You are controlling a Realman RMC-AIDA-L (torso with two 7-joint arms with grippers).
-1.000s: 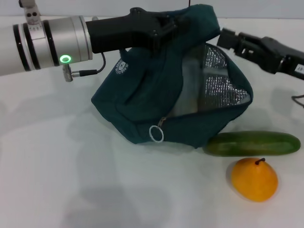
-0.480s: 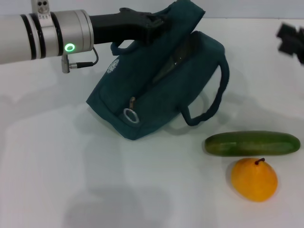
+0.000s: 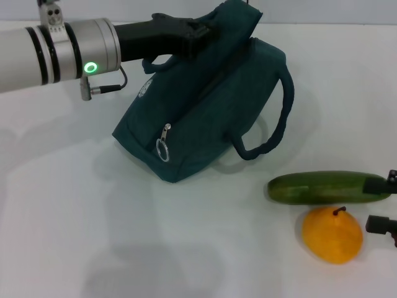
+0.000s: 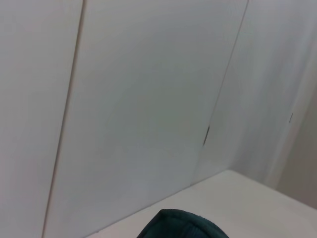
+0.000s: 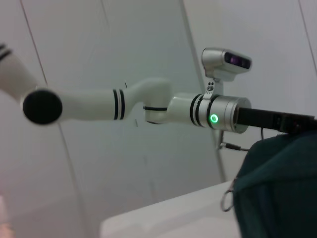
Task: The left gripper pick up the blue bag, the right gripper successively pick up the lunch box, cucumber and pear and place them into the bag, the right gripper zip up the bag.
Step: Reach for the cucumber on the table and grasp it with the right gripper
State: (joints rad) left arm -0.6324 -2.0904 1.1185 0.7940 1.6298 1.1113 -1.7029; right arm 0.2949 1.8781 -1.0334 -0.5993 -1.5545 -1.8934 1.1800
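Observation:
My left gripper [image 3: 197, 32] is shut on the top handle of the blue bag [image 3: 205, 105] and holds it tilted, its lower corner resting on the white table [image 3: 74, 217]. The bag's mouth is folded together; the zipper ring pull [image 3: 162, 151] hangs on its front and the second handle [image 3: 273, 124] droops to the right. The cucumber [image 3: 322, 187] lies in front of the bag on the right, with the pear [image 3: 332, 234] just before it. My right gripper [image 3: 379, 203] is open at the right edge, one fingertip at the cucumber's end, the other beside the pear. The lunch box is out of view.
The left arm [image 3: 49, 53], with its green light, reaches in from the far left above the table. The right wrist view shows that arm [image 5: 148, 104] and the bag [image 5: 277, 193]. The left wrist view shows wall panels and a bit of the bag [image 4: 181, 225].
The right gripper has left the bag's mouth and come down at the right edge by the cucumber and pear. The bag's opening has folded together, hiding the silvery lining.

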